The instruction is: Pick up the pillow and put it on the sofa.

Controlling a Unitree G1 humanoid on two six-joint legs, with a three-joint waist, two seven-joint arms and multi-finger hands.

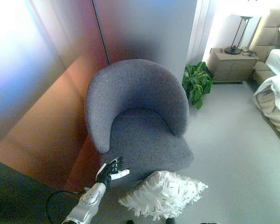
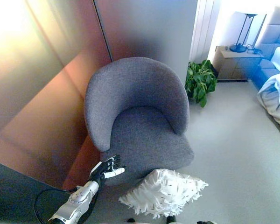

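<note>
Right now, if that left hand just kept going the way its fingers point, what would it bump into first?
Probably the grey armchair: the left hand, fingers open, points at its seat front. The white pillow lies off to its right. Depth is uncertain.

Setting: a bedroom, likely a hotel room. Indicators: a bed (image 1: 276,100) with rumpled white bedding at the right edge, a padded headboard (image 1: 270,28), a nightstand (image 1: 231,65) carrying a lamp (image 1: 240,28), a grey tub armchair (image 1: 137,121), a potted plant (image 1: 197,83), and a smooth grey floor (image 1: 233,154).
</note>
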